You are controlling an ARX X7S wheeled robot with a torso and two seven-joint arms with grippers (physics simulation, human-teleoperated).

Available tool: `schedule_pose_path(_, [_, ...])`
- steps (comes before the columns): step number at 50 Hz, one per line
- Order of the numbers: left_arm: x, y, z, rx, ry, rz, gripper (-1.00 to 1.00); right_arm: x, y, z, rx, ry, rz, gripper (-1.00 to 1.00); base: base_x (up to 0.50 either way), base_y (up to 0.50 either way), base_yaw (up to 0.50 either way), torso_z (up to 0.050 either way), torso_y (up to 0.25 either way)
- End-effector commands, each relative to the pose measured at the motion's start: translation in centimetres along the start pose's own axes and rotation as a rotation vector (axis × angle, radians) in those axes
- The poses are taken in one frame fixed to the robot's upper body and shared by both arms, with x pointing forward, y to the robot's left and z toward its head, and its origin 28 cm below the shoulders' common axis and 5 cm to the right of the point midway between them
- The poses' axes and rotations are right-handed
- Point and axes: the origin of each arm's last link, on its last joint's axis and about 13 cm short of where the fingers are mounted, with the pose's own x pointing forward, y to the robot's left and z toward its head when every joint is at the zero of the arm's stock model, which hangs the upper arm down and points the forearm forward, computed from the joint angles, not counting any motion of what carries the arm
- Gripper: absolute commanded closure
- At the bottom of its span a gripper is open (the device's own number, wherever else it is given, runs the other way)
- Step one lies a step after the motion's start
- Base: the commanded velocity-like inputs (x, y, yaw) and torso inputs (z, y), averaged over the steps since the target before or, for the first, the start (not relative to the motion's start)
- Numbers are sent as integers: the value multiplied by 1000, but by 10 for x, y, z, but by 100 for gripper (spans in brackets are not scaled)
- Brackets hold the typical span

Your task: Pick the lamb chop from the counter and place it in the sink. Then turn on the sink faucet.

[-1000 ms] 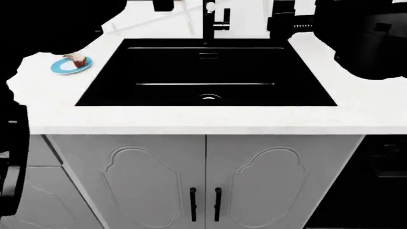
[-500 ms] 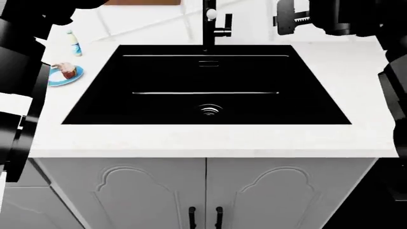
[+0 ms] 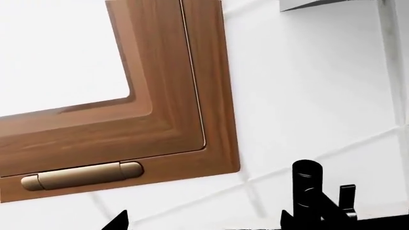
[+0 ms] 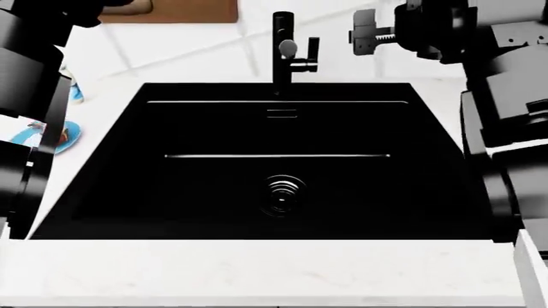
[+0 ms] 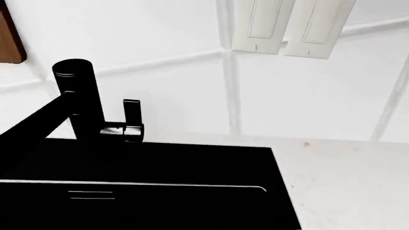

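Observation:
The lamb chop is on a blue plate left of the sink. The black sink (image 4: pixel 205 192), with its round drain (image 4: pixel 283 194), fills the middle of the head view, set in the white counter (image 4: pixel 256 269). At its back edge stands the sink faucet (image 4: pixel 283 45), its lever (image 4: pixel 314 48) upright. My left gripper (image 3: pixel 201 223) is open and empty, facing the wall, with the faucet (image 3: pixel 307 191) off to one side. My right gripper (image 4: pixel 360 32) hangs right of the faucet, above the counter. In the right wrist view its fingers are lost against the black sink (image 5: pixel 160 191), and the faucet (image 5: pixel 80 100) stands beyond.
A blue plate (image 4: pixel 67 138) with the lamb chop lies left of the sink, half hidden by my left arm (image 4: pixel 25 96). A small bottle (image 4: pixel 76 93) stands behind it. A wooden window frame (image 3: pixel 172 96) and wall switches (image 5: pixel 288 24) are on the tiled wall.
The head view has moved closer and down over the sink, so the cabinet doors have dropped out of view. Both arms have risen, and the left arm now covers part of the blue plate.

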Motion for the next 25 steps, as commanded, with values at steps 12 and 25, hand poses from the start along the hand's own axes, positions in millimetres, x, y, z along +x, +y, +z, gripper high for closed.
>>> schedule_pose_path(12, [1,1,0,2,5,1,-100,5,28,-5,7,-1,154,-100,500,0,0,0,1])
schedule_pose_path(25, [2,2,-3,-1,8,5,-100,12,28,-18,12,32,163,-100,500,0,0,0,1])
